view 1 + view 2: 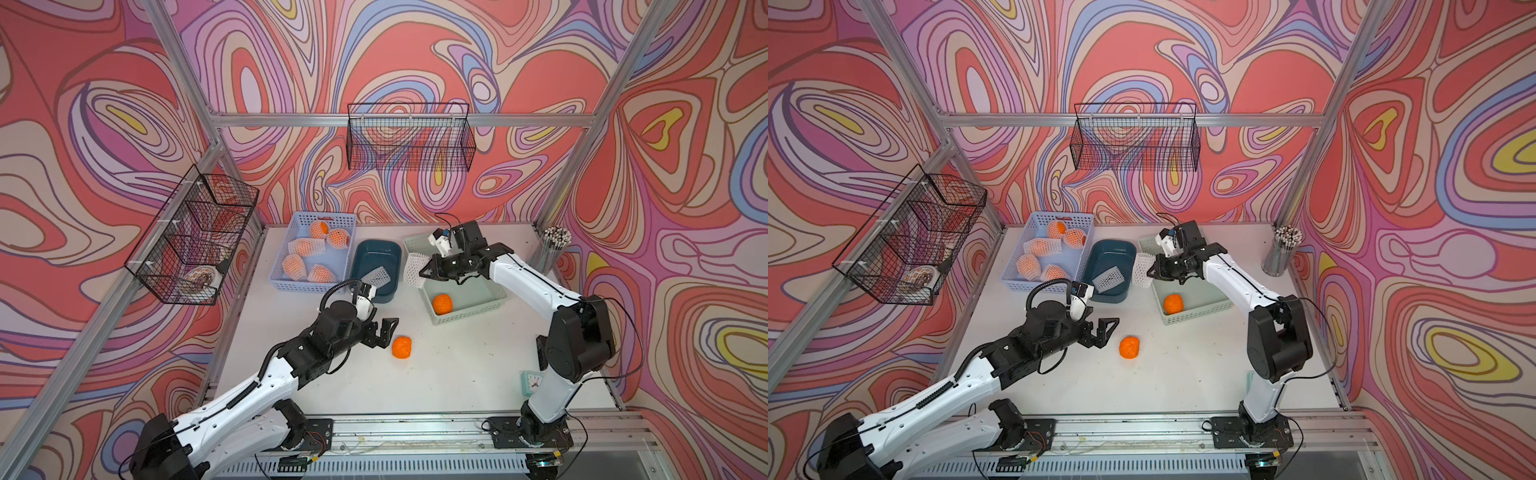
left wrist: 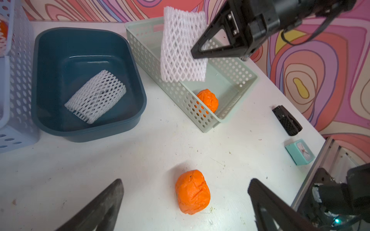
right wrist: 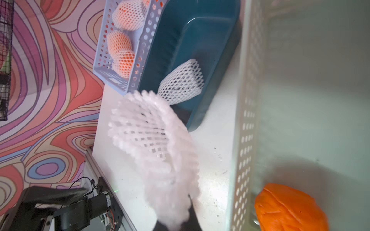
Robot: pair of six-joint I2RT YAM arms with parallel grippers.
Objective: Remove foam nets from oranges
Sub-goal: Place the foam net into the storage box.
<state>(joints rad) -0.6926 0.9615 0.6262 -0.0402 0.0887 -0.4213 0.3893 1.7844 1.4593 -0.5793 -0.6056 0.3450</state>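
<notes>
A bare orange (image 1: 401, 347) (image 2: 192, 192) lies on the white table, just ahead of my left gripper (image 1: 384, 330) (image 2: 186, 183), whose fingers stand wide open, apart from it. My right gripper (image 1: 424, 274) (image 3: 180, 224) is shut on an empty foam net (image 1: 415, 270) (image 2: 182, 48) (image 3: 152, 144), held in the air between the dark blue tub (image 1: 374, 253) and the pale green basket (image 1: 469, 307). Another empty net (image 1: 376, 276) lies in the tub. A second bare orange (image 1: 441, 304) sits in the green basket. Several netted oranges (image 1: 294, 266) fill the lavender basket (image 1: 328, 220).
Black wire baskets hang on the left wall (image 1: 191, 237) and the back wall (image 1: 409, 137). A cup of sticks (image 1: 550, 249) stands at the back right corner. A small teal clock (image 1: 532, 382) and a black object (image 2: 287, 121) sit by the right arm's base.
</notes>
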